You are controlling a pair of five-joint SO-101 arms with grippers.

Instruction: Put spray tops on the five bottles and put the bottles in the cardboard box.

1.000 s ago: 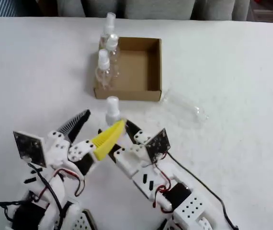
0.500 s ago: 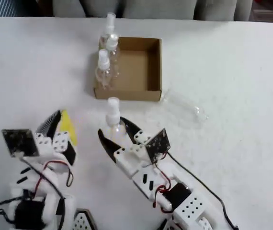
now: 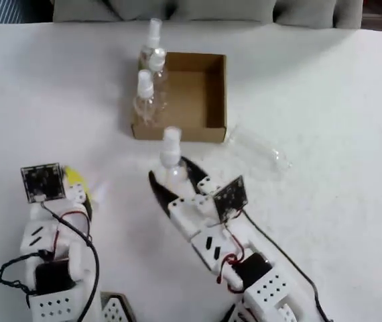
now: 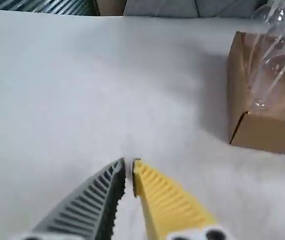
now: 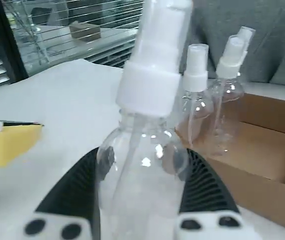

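My right gripper (image 3: 172,180) is shut on a clear bottle (image 3: 171,161) with a white spray top (image 5: 155,55), held upright just in front of the cardboard box (image 3: 204,94). In the right wrist view the black fingers (image 5: 202,185) clasp the bottle's body (image 5: 142,165). Three capped bottles (image 3: 145,95) stand along the box's left side, also in the left wrist view (image 4: 275,55). A bare clear bottle (image 3: 261,149) lies on the table right of the box. My left gripper (image 4: 129,167) is shut on nothing, low at the front left (image 3: 84,188).
White table (image 3: 325,87) with free room to the left and far right. The box's right half (image 5: 262,150) holds nothing. Grey cushions and a window blind lie beyond the table's far edge.
The left arm drew back from the bottle to the front left and its gripper shut. The right arm carried the capped bottle a little nearer the box.
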